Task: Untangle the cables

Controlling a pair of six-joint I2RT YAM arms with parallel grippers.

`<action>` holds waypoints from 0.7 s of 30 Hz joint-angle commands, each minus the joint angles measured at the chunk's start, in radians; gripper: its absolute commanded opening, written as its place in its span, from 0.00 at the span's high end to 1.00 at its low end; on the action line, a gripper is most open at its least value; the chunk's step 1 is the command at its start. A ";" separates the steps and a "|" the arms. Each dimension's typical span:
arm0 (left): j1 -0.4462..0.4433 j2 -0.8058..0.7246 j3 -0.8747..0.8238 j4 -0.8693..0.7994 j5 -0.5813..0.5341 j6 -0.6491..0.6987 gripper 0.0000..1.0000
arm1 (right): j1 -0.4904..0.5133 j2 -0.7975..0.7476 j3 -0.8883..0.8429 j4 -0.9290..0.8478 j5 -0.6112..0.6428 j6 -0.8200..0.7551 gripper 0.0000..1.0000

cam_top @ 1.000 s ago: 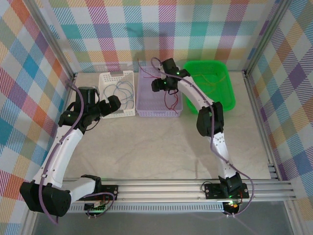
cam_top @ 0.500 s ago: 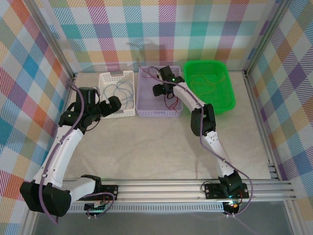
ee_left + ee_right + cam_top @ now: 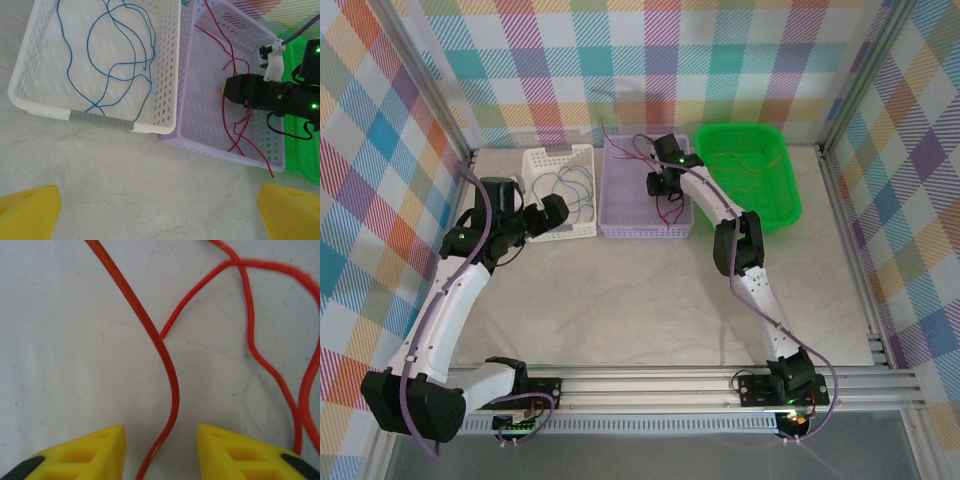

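Red cables (image 3: 235, 120) lie loose in the purple basket (image 3: 620, 215). My right gripper (image 3: 655, 183) reaches down into that basket. One red cable (image 3: 170, 375) runs between its yellow fingers (image 3: 95, 450), and a gap shows on both sides of it, so the gripper (image 3: 161, 450) is open. Blue cables (image 3: 120, 60) lie spread in the white basket (image 3: 165, 75). My left gripper (image 3: 160, 215) hangs wide open over bare table in front of the two baskets, holding nothing. A thin olive cable (image 3: 745, 165) lies in the green basket (image 3: 785, 190).
The three baskets stand side by side against the back wall, white at the left, purple in the middle, green at the right. A red cable end (image 3: 267, 167) hangs over the purple basket's near rim. Metal frame rails (image 3: 840, 230) border the table.
My right gripper has shifted a little to the right inside the purple basket, and its jaws have narrowed round a red cable. The left arm has stayed still.
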 commanded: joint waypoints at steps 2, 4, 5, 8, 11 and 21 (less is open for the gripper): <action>0.008 -0.006 -0.014 0.011 0.008 0.017 0.00 | 0.001 0.009 0.008 -0.055 -0.035 0.012 0.75; 0.007 -0.006 -0.014 0.007 0.004 0.019 0.00 | 0.001 0.005 -0.004 -0.059 -0.042 0.013 0.80; 0.009 -0.007 -0.014 0.005 0.001 0.019 0.00 | 0.000 0.001 -0.012 -0.062 -0.045 0.015 0.84; 0.009 -0.010 -0.017 0.004 -0.002 0.022 0.00 | 0.000 -0.015 -0.044 -0.067 -0.044 0.016 0.96; 0.008 -0.012 -0.018 0.003 -0.005 0.023 0.00 | 0.000 -0.035 -0.061 -0.101 -0.048 0.029 1.00; 0.009 -0.018 -0.019 0.003 -0.005 0.023 0.00 | 0.001 -0.274 -0.333 -0.037 -0.070 0.087 1.00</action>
